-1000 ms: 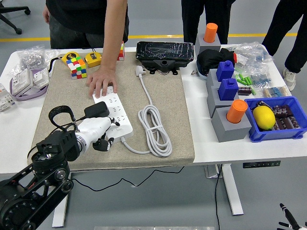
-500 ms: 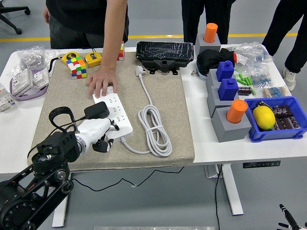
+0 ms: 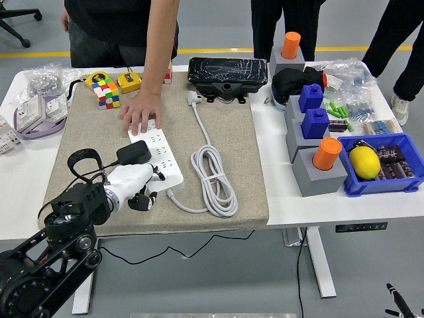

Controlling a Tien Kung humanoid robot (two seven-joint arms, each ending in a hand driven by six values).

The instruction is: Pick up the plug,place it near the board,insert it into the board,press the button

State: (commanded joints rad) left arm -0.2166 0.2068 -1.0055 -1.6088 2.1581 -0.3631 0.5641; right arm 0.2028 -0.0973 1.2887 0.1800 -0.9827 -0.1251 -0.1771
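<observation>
A grey mat covers the white bench. On it lies the white board, its far end pressed by a person's hand. The left hand has its fingers curled, holding nothing, beside the black plug sitting in the board.

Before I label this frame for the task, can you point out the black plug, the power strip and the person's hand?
Plug (image 3: 134, 152), head view, on its black body.
Power strip (image 3: 165, 151), head view, on its white top face.
Person's hand (image 3: 140, 110), head view, on the back of the hand.
</observation>
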